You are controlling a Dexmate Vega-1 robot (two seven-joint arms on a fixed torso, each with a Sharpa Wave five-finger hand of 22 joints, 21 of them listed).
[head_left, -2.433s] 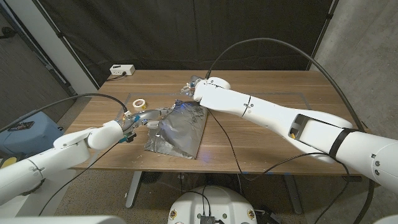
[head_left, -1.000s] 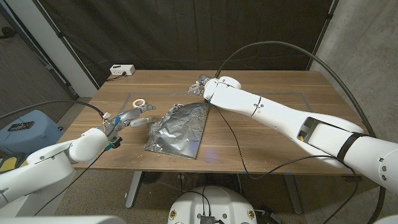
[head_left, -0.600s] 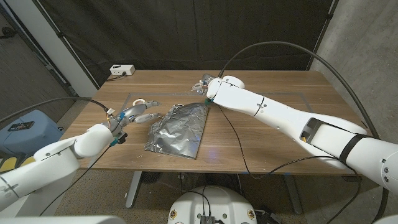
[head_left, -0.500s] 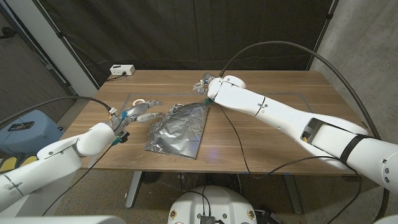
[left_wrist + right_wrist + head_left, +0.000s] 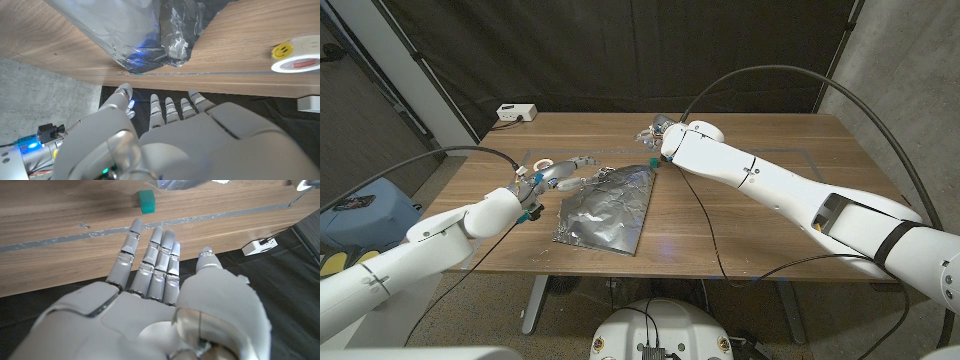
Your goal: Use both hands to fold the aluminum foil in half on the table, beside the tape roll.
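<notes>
The crumpled aluminum foil [image 5: 605,208] lies on the wooden table [image 5: 750,215], running from near the front edge toward the middle. My left hand [image 5: 563,176] reaches in beside the foil's far left corner, fingers straight and apart, holding nothing. In the left wrist view the left hand [image 5: 167,132] points at the foil [image 5: 125,30], with the tape roll [image 5: 297,55] off to one side. The tape roll [image 5: 542,164] sits just beyond my left hand. My right hand [image 5: 658,133] hovers past the foil's far right corner. Its fingers [image 5: 152,260] are stretched out and empty.
A small green block [image 5: 146,201] sits on the table by the foil's far end, ahead of my right hand. A white box [image 5: 517,112] with a cable stands at the far left corner. A taped line [image 5: 75,236] crosses the tabletop.
My left hand has moved a little closer to the foil's far left corner. My right hand has drawn a little up and to the right, away from the foil. The foil lies as before.
</notes>
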